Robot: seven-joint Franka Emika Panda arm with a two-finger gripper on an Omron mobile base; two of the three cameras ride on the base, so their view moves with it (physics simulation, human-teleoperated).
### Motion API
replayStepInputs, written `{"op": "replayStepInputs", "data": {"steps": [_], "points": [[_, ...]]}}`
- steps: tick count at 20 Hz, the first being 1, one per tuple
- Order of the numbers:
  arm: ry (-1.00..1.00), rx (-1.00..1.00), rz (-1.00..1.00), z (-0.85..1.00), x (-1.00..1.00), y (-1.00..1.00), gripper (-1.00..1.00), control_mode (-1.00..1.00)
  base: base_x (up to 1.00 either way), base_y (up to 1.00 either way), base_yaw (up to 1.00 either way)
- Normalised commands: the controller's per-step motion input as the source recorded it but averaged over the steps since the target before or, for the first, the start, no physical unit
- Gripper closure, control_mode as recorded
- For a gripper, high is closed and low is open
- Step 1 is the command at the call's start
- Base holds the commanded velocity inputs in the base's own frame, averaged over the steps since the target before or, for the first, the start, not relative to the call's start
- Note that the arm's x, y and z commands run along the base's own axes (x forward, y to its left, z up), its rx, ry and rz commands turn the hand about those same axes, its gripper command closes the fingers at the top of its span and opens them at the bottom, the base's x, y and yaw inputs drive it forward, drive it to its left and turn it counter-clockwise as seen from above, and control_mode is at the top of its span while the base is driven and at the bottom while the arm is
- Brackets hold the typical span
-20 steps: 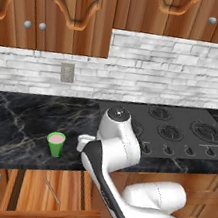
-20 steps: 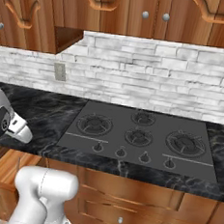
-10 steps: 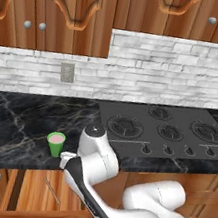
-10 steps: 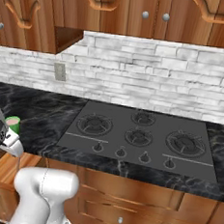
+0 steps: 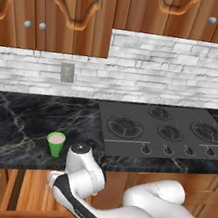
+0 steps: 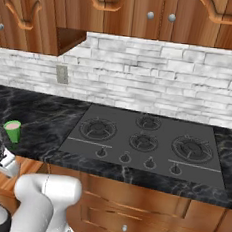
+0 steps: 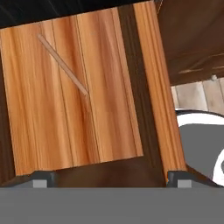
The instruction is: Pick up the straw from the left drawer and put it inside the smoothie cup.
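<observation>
The straw point(image 7: 62, 64) lies flat and slantwise on the light wood-grain floor of the open left drawer point(image 7: 74, 100), well ahead of the widely parted jaws.

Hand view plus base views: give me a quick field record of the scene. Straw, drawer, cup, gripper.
straw: lying flat on the drawer floor, slanted, untouched
left drawer: open, wood-grain floor exposed
smoothie cup: upright on the black counter, left of the cooktop, pink at the rim
gripper: open, above the drawer, holding nothing
</observation>
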Motion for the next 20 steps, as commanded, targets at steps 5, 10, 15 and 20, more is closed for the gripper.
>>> {"op": "replayStepInputs", "data": {"steps": [5, 10, 15, 20], "points": [[0.05, -0.01, 0.11, -0.61, -0.19, 0.14, -1.0, -1.0, 0.0, 0.0, 0.0], [0.01, -0.01, 0.09, -0.42, -0.47, 0.11, -1.0, -1.0, 0.0, 0.0, 0.0], [0.0, 0.0, 0.02, -0.11, -0.93, 0.03, -1.0, -1.0, 0.0, 0.0, 0.0], [0.0, 0.0, 0.0, 0.0, -1.0, 0.02, -1.0, -1.0, 0.0, 0.0, 0.0]]}}
